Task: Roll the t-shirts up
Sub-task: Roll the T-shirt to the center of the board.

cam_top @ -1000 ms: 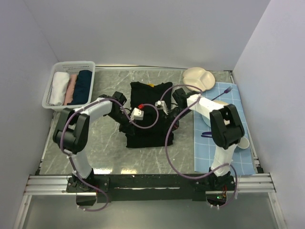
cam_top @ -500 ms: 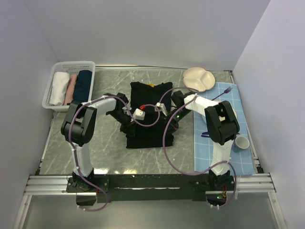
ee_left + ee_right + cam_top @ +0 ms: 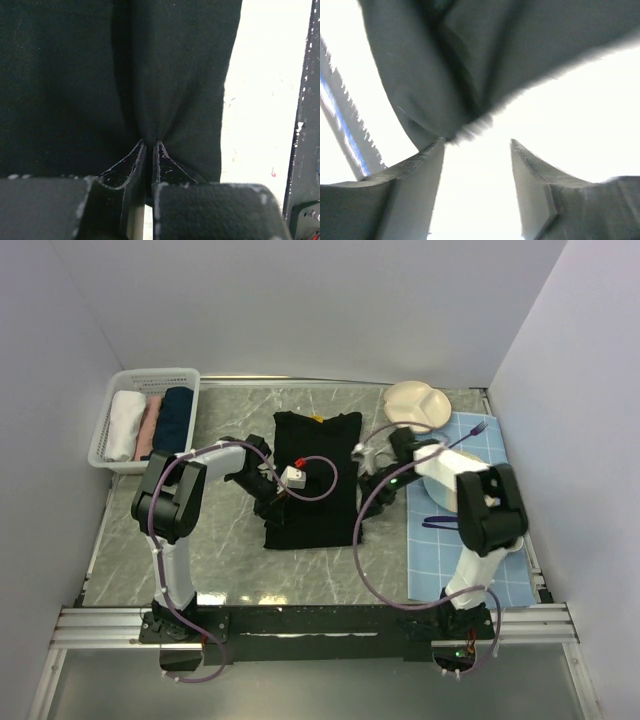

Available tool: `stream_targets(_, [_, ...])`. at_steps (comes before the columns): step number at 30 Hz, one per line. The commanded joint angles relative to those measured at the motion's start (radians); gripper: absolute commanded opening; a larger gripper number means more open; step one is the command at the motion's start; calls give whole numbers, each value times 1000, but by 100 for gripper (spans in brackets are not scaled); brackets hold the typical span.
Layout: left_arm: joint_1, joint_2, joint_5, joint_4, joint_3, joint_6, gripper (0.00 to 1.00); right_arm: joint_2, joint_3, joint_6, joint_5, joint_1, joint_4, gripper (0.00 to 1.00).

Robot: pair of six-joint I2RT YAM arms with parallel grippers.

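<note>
The black t-shirt [image 3: 312, 480] lies folded into a long strip in the middle of the table. A bit of yellow shows at its far collar. My left gripper [image 3: 277, 502] sits on the strip's left edge. In the left wrist view it [image 3: 149, 143] is shut on a pinch of black cloth [image 3: 165, 75], which puckers at the tips. My right gripper [image 3: 366, 490] hovers just off the strip's right edge. In the right wrist view it [image 3: 476, 145] is open, nothing between its fingers, and the shirt's edge [image 3: 440, 65] hangs close above the left fingertip.
A white basket [image 3: 118, 380] with rolled cloths stands at the back left. A beige divided plate [image 3: 418, 403] sits at the back right. Beside it a blue checked mat [image 3: 490, 465] carries a fork [image 3: 470, 432]. Purple cables loop over the shirt.
My right gripper has opened, let go of the shirt's right edge and pulled back to the right. The left gripper stays pinched on the left edge.
</note>
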Motion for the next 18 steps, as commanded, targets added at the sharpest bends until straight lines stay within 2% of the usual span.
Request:
stream_targets(1, [9,30,-136,43,15,23,10,-255,-51,-10,45,-102,93,68])
stream_targets(3, [6,31,-139,48,14,19,11,-408,-148,-132,75,-88,122,70])
stream_targets(5, [4,34,-142,51,15,11,11,-581,-249,-256,118,-18,203,70])
stream_targets(6, [4,34,-144,51,15,11,11,-640,-366,-299,159,21,243,71])
stream_targets(7, [4,33,-144,54,11,9,11,-697,-431,-338,205,118,292,72])
stream_targets(9, [1,25,-150,62,0,9,11,-832,-591,-424,287,228,465,76])
stream_targets(11, [-2,16,-156,72,-6,5,11,-893,-654,-471,301,354,578,77])
stream_targets(14, [-4,15,-164,74,-6,-1,11,-862,-704,-490,373,487,647,77])
stream_targets(18, [-4,7,-161,80,-23,-3,10,-793,-736,-487,445,540,771,77])
